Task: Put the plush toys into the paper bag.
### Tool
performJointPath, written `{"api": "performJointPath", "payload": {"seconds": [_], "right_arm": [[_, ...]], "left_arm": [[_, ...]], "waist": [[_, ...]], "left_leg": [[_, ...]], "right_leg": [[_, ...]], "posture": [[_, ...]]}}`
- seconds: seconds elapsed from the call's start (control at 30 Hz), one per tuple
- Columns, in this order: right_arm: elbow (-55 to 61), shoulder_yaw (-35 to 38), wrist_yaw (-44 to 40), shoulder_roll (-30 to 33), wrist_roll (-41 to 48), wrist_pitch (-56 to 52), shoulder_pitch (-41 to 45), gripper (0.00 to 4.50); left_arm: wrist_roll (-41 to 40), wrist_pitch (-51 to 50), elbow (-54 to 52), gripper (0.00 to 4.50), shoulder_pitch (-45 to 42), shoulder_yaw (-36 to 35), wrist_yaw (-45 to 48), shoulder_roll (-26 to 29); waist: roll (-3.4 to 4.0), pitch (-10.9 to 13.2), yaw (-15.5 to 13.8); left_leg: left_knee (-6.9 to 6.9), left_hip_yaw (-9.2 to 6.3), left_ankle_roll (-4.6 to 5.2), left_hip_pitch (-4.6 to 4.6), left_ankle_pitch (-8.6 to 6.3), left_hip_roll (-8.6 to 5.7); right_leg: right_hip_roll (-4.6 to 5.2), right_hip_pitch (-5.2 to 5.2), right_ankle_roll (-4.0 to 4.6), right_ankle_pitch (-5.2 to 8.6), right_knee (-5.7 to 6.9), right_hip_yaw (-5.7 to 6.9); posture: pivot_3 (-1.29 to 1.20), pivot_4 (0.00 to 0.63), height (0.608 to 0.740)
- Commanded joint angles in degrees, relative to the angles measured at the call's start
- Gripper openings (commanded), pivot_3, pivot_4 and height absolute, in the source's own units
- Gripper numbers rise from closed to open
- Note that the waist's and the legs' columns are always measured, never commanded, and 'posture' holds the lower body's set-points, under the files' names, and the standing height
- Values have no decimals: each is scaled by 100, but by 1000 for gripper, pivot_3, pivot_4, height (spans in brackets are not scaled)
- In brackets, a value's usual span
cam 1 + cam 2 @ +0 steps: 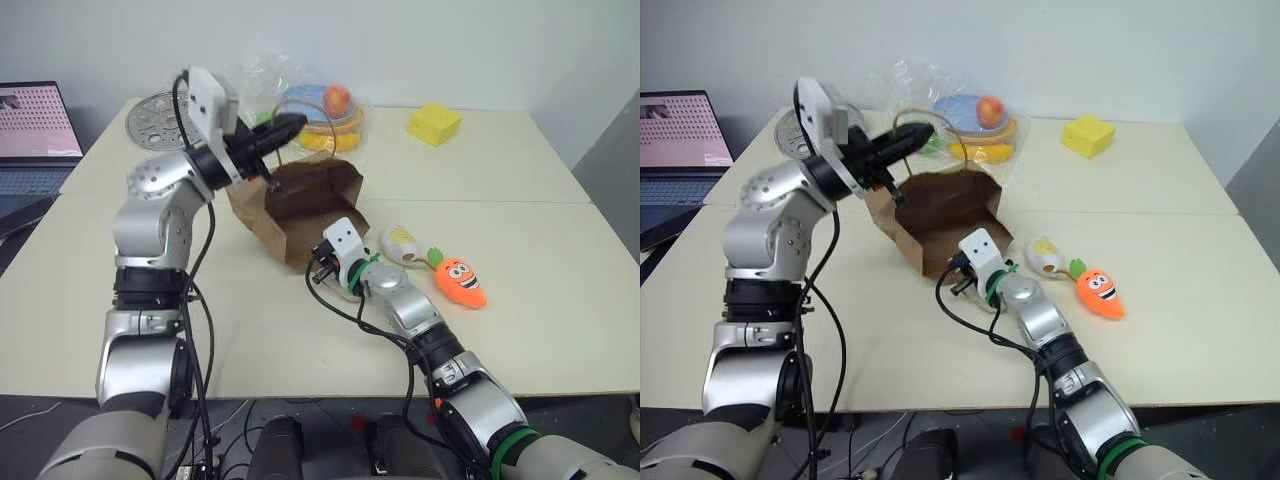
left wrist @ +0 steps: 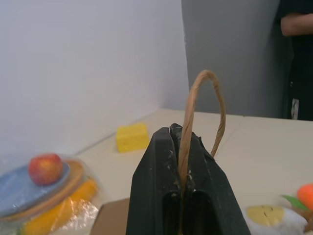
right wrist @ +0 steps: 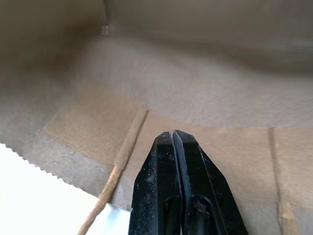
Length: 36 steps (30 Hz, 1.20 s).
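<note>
The brown paper bag (image 1: pixel 300 205) lies tilted on the table with its open mouth facing me. My left gripper (image 1: pixel 288 126) is raised over it, shut on the bag's looped handle (image 2: pixel 205 78), which runs between the fingers. My right gripper (image 1: pixel 318 264) is shut at the bag's lower front rim, its tips against the inner paper (image 3: pixel 205 98); I cannot tell whether paper is pinched. To the right of the bag lie the plush toys on the table: the white-cream oval toy (image 1: pixel 400 244) and the orange carrot (image 1: pixel 460 283).
Behind the bag stands a plate of plastic-wrapped toy fruit (image 1: pixel 322 112). A yellow block (image 1: pixel 434 123) sits at the back right, a round metal disc (image 1: pixel 153 120) at the back left, and a laptop (image 1: pixel 35 125) beyond the table's left edge. A person's arm (image 2: pixel 296 22) shows far off.
</note>
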State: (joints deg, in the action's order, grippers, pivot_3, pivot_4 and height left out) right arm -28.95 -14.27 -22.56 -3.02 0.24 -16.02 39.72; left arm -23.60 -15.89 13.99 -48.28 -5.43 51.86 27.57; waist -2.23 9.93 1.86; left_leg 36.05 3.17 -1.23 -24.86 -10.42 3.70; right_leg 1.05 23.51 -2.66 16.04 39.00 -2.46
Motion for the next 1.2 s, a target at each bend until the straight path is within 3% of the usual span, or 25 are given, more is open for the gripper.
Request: {"api": "performJointPath", "payload": {"seconds": [0.03,0.23,0.5,0.63,0.77,0.97,1.03,1.2], "right_arm": [[436,164,-88,-30,149,144,42,34],[1270,271,-242,107,294,166,-19,34],[3397,652,-693,404,1371,-721,-472,34],[4983,1290,-718,1006,2275,-1729,-1012,928],[5872,1982,-616,1806,2812,-2468,-1527,2303],[6302,3270,-1171,3629,2955,-2796,-3115,4460],[6183,3371,-1314,3994,2784,-2636,-3567,4460],[5783,3348,-1404,4082,2626,-2280,-4354,4460]], "left_arm": [[28,138,-281,0,6,59,97,24],[6,139,-286,0,189,85,198,60],[-36,74,-364,0,232,149,272,-21],[-12,73,-362,0,257,187,323,-17],[-31,68,-347,0,254,195,363,-7],[-32,42,-267,0,250,232,437,-25],[-26,42,-241,0,248,253,446,-45],[-14,40,-235,0,239,278,486,-52]], "waist": [[0,0,-1],[0,0,-1],[0,0,-12],[0,0,-37],[0,0,-44],[-1,0,-46],[-1,0,-40],[-1,0,4]], "left_leg": [[0,0,0,0,0,0],[0,0,0,0,0,0],[-1,-1,-1,-1,-1,0],[-1,-3,-1,-1,-1,-1],[0,4,-1,-4,-1,-8],[-1,2,-1,-1,-1,-7],[-1,3,0,2,-1,-8],[1,4,1,10,0,-4]], "right_leg": [[0,0,0,0,0,0],[0,0,0,0,0,0],[1,0,0,0,-2,1],[2,-3,0,0,-2,3],[12,-6,0,0,-14,0],[10,-9,0,2,-15,0],[9,-12,-1,2,-16,-1],[0,-13,-6,5,-13,-10]], "posture": [[0,150,740],[0,150,740],[0,150,740],[0,150,740],[0,150,740],[0,150,740],[0,150,740],[0,150,740]]}}
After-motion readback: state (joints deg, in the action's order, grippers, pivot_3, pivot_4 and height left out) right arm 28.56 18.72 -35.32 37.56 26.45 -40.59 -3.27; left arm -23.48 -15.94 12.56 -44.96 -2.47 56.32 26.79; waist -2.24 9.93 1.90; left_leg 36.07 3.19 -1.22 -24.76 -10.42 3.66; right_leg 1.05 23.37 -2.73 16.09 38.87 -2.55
